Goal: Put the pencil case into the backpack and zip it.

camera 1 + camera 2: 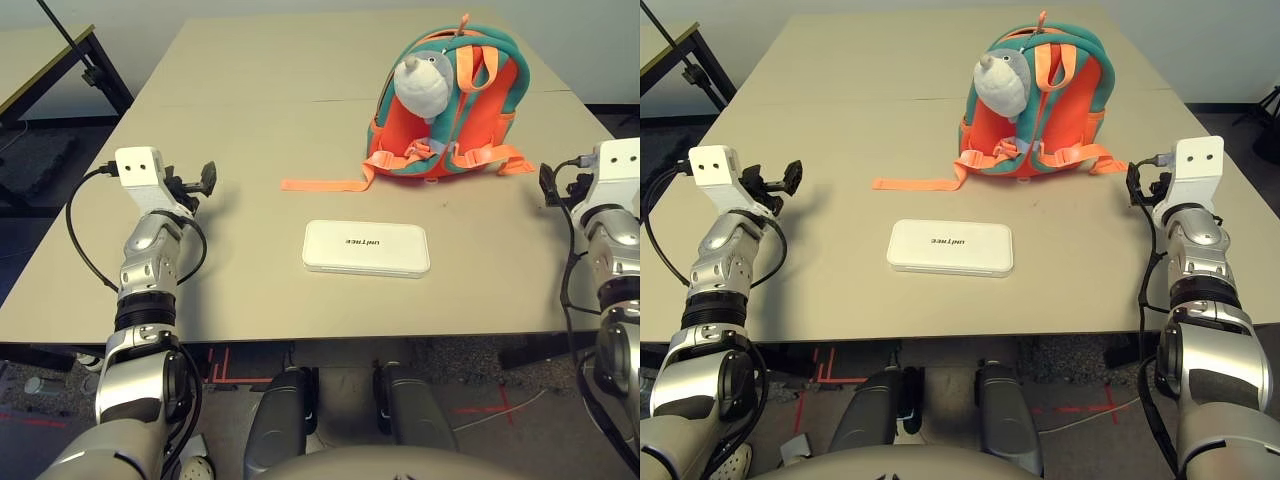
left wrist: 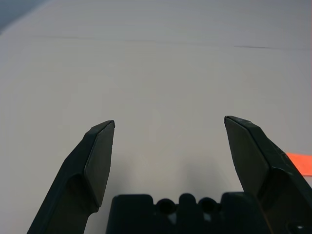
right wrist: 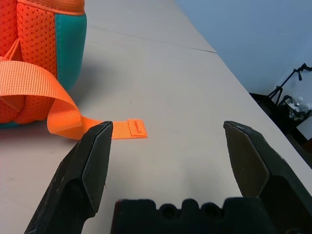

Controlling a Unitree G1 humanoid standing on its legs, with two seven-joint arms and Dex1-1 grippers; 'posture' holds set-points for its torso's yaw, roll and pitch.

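The white pencil case (image 1: 366, 248) lies flat near the table's front edge, dark lettering on top. Behind it, toward the right, the orange and teal backpack (image 1: 485, 100) stands with a grey-white plush animal (image 1: 420, 87) on its front. One orange strap (image 1: 325, 184) trails left across the table, and another strap end (image 3: 129, 128) shows in the right wrist view. My left gripper (image 1: 205, 180) hovers open at the table's left, well clear of the case. My right gripper (image 1: 550, 185) is open at the right, just beyond the backpack's strap end. Neither holds anything.
The beige table (image 1: 250, 120) stretches far back behind the backpack. A dark-framed table (image 1: 60, 60) stands at the far left. Black stands (image 3: 292, 92) are on the floor beyond the table's right edge.
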